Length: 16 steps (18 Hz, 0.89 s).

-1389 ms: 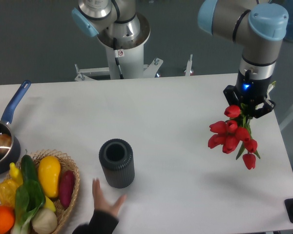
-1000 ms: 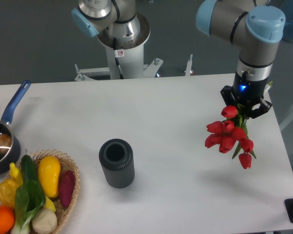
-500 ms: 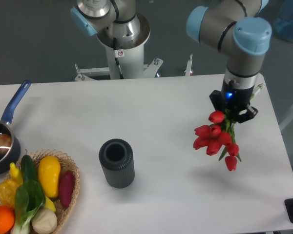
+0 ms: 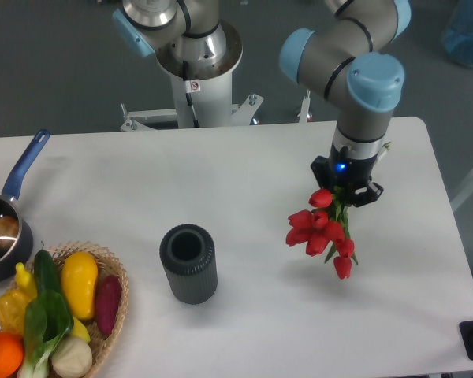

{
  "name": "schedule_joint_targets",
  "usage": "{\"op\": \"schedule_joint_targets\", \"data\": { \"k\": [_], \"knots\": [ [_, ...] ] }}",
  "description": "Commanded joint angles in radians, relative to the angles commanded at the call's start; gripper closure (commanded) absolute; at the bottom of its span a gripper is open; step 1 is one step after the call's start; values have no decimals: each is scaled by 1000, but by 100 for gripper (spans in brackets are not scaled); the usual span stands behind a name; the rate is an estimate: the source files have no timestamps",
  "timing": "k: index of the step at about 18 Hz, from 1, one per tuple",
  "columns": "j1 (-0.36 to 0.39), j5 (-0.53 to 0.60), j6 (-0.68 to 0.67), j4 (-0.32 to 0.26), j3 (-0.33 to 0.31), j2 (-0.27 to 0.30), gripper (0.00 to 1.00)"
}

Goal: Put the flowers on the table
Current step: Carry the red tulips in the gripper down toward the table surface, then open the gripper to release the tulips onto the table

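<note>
The flowers (image 4: 322, 231) are being carried leftward and a little lower than a second ago, from out near the right edge of the desk (image 4: 244, 181) toward its middle-right area. The gripper (image 4: 346, 187) is being held above them with the jaws pinched on the stem ends, blooms hanging down and tilted toward the camera. The bunch is still being kept in the air; a faint shadow is showing on the desk below it, so contact is not yet being made. The hand seen earlier beside the dark vase (image 4: 188, 264) is gone, and the vase is being left well apart to the left. The basket (image 4: 114, 272) and pan (image 4: 24, 169) are staying put at far left. Judged from this, the transport is nearly done; lowering and release are what remain
</note>
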Motion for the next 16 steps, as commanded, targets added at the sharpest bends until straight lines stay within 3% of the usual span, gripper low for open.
{"op": "schedule_joint_targets", "data": {
  "k": [2,3,9,14,16],
  "knots": [
    [-20,-2,-63,17,2,-16,26],
    [-29,-2,-96,28,8,-17,0],
    [-32,8,-46,37,28,-19,0],
    [-11,14,3,37,89,-34,0],
    [-11,66,14,35,115,-49,0]
  ]
}}
